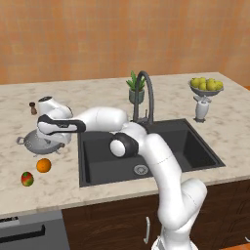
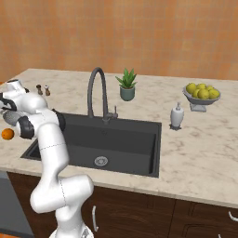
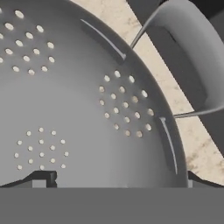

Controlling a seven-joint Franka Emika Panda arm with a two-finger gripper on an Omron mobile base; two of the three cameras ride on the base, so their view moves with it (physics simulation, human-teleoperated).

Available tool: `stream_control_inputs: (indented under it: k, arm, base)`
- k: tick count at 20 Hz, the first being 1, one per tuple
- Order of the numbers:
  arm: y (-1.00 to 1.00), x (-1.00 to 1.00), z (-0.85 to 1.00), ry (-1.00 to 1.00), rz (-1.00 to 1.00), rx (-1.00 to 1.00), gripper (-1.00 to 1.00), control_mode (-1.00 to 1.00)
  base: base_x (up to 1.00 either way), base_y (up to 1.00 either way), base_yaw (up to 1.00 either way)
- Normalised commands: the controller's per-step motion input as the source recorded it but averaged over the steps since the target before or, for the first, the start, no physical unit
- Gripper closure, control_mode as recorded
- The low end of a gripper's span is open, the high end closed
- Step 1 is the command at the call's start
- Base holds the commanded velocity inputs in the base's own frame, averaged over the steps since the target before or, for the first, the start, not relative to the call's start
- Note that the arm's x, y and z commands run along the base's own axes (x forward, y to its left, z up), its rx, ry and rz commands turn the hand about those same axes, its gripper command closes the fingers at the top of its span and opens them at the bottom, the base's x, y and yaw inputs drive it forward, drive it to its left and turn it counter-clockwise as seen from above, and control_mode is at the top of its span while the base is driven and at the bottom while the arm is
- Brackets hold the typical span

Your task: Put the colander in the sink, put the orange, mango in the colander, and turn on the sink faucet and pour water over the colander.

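Observation:
The grey perforated colander (image 1: 30,141) stands on the counter left of the sink (image 1: 195,151). My gripper (image 1: 54,142) hangs over its right side, pointing down. In the hand view the colander (image 3: 78,100) is very close, with one loop handle (image 3: 192,65) at the upper right. The gripper (image 3: 118,181) is open; one fingertip (image 3: 43,178) is inside the bowl and the other is outside the rim, with nothing held. The orange (image 1: 43,165) and the mango (image 1: 27,179) lie on the counter in front of the colander. The faucet (image 1: 146,93) arches over the sink's back edge.
A potted plant (image 1: 136,90) stands behind the faucet. A soap dispenser (image 1: 201,108) and a pedestal bowl of yellow-green fruits (image 1: 206,87) are right of the sink. A small shaker (image 1: 33,108) stands behind the colander. The counter's front edge runs close to the mango.

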Motion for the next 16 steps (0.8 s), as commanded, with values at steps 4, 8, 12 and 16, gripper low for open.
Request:
stream_control_inputs:
  k: [4, 8, 12, 16]
  arm:
    - [-0.03, -0.12, -0.18, -0.06, 0.00, 0.02, -1.00, -1.00]
    - [-0.02, -0.13, -0.07, -0.05, 0.00, 0.01, -1.00, -1.00]
    - [-0.21, -0.20, -0.03, -0.06, 0.00, 0.08, -1.00, -1.00]
    - [-0.31, -0.21, -0.01, -0.10, 0.00, 0.12, -1.00, -1.00]
  base:
    - [0.00, 0.00, 0.00]
    - [0.00, 0.00, 0.00]
    - [0.00, 0.00, 0.00]
    - [0.00, 0.00, 0.00]
